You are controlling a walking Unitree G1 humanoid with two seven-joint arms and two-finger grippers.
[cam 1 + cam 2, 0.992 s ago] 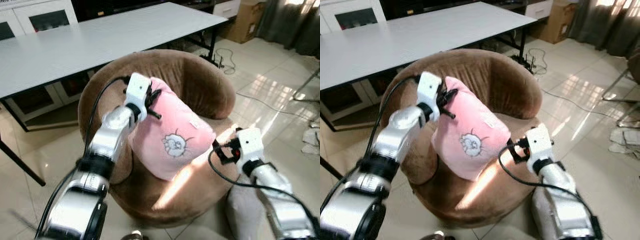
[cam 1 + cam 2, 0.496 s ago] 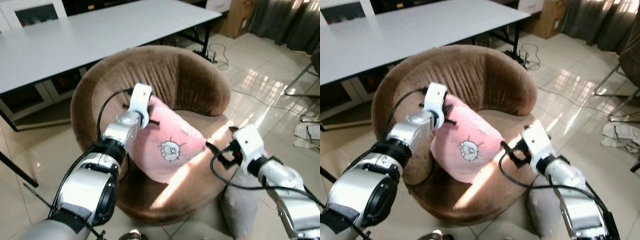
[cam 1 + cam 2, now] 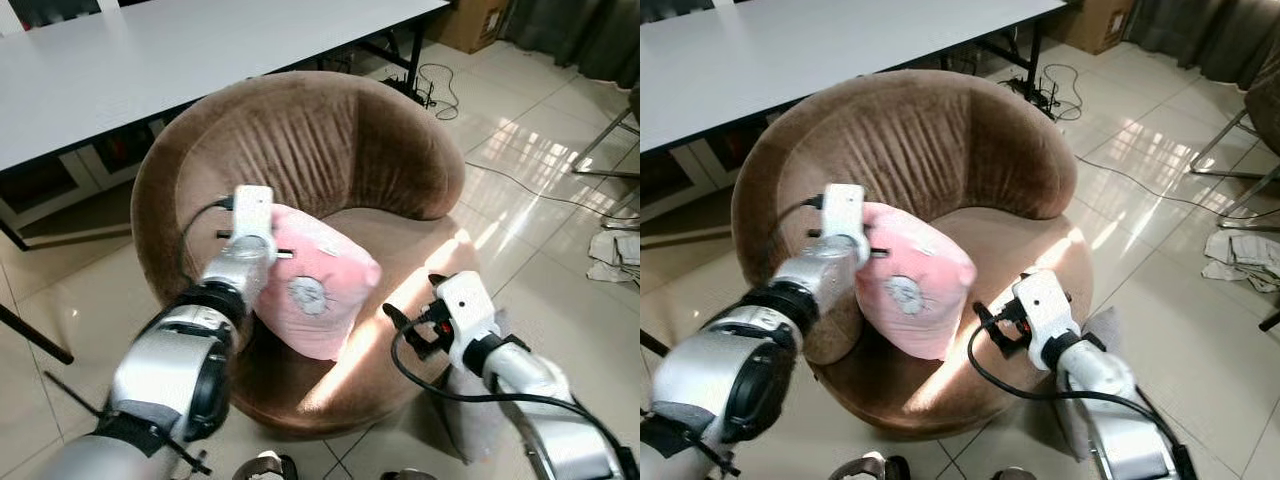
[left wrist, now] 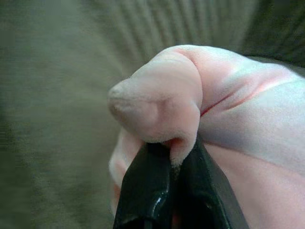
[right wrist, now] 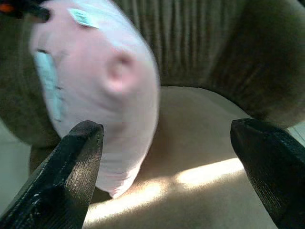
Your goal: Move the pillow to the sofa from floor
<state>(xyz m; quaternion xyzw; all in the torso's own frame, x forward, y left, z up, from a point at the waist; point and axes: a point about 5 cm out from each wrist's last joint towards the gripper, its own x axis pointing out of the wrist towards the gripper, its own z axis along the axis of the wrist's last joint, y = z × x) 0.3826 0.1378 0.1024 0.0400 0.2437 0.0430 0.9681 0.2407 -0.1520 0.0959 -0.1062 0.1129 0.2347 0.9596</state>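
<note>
Pink plush pillow (image 3: 315, 295) is sitting on the seat of the round brown velour sofa (image 3: 300, 140), leaning toward the sofa's left wall with its printed face turned outward. We are holding it with the left gripper (image 4: 164, 179), whose two black fingers are pinched together on a puckered corner of the fabric. The right gripper (image 5: 167, 157) is hovering just off the pillow's near side over the front of the seat, fingers spread wide, holding nothing.

Risks we are noting from here:
- The pillow is standing on edge rather than lying flat — if we are letting go now, it could tip forward toward the front lip of the seat and slide to the tiled floor (image 3: 560, 200).
- The hold is on a small tuft only; pulling the arm away before the fingers part could drag the pillow along with it.
- The spread right fingers are close to the pillow — a careless retreat could nudge it off balance.

Our judgement: placement is nearly complete, release pending.
</note>
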